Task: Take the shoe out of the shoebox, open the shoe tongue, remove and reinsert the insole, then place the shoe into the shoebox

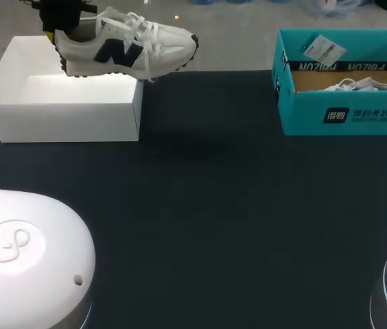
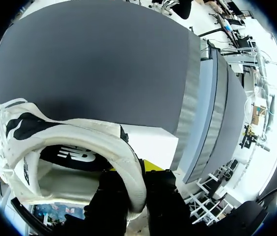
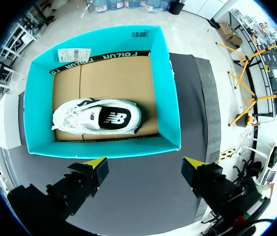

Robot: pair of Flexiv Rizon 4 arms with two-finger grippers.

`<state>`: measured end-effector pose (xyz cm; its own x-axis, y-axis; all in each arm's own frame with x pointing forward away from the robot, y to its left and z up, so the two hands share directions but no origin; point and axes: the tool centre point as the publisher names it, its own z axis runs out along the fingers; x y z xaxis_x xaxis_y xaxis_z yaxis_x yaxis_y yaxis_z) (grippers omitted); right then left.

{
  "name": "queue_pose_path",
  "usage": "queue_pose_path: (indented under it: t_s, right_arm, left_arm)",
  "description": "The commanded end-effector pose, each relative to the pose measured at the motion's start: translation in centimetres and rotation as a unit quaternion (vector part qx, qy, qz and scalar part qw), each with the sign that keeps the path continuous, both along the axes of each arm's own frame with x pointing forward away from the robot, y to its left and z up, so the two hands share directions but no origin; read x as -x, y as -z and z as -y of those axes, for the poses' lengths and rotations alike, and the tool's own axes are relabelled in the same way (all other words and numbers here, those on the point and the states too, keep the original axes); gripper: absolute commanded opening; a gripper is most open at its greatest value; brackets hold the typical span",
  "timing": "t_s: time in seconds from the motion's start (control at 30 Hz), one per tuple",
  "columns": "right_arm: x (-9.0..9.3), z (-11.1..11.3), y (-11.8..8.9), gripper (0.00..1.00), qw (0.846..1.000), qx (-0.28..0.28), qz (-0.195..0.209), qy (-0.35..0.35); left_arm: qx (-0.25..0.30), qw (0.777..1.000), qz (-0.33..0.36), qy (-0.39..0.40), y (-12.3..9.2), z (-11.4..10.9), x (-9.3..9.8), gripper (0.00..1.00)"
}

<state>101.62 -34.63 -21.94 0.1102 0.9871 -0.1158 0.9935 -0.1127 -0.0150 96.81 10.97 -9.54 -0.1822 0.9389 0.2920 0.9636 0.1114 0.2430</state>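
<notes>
Left claw [image 2: 136, 183] is clamped on the heel collar of the shoe [image 1: 128, 44], holding it in the air over the far rim of the white box [image 1: 63, 110]. Right claw [image 3: 145, 169] hangs open and empty above the teal shoebox [image 3: 167, 98], second shoe [image 3: 96, 118] inside. We judge this the take-out step. Next we'd need the shoe set upright on the desk [image 1: 214, 205] for tongue work.

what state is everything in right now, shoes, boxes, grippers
held shoe: in the air above the white box, pinched at the heel collar
left gripper: shut on held shoe
white box: open, no lid on
teal shoebox: open, holding a second shoe
second shoe: sole down inside, insole in place
right gripper: open, over the teal shoebox's near wall
</notes>
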Motion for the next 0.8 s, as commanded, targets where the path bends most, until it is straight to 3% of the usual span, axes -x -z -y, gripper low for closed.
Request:
queue_pose_path:
  t_s: [0.03, 0.5, 0.8]
  right_arm:
    - [0.1, 0.0, 0.0, 1.0, 1.0, 0.0, 0.002, 0.0]
    - [0.1, 0.0, 0.0, 1.0, 1.0, 0.0, 0.002, 0.0]
    - [0.1, 0.0, 0.0, 1.0, 1.0, 0.0, 0.002, 0.0]
  left_arm:
    - [0.014, 0.999, 0.026, 0.019, -0.3, 1.8, 2.9, 0.0]
    - [-0.002, 0.998, 0.055, 0.039, 0.3, 7.5, 11.5, 0.0]
    - [-0.002, 0.996, 0.067, 0.055, 3.4, 11.7, 16.0, 0.0]
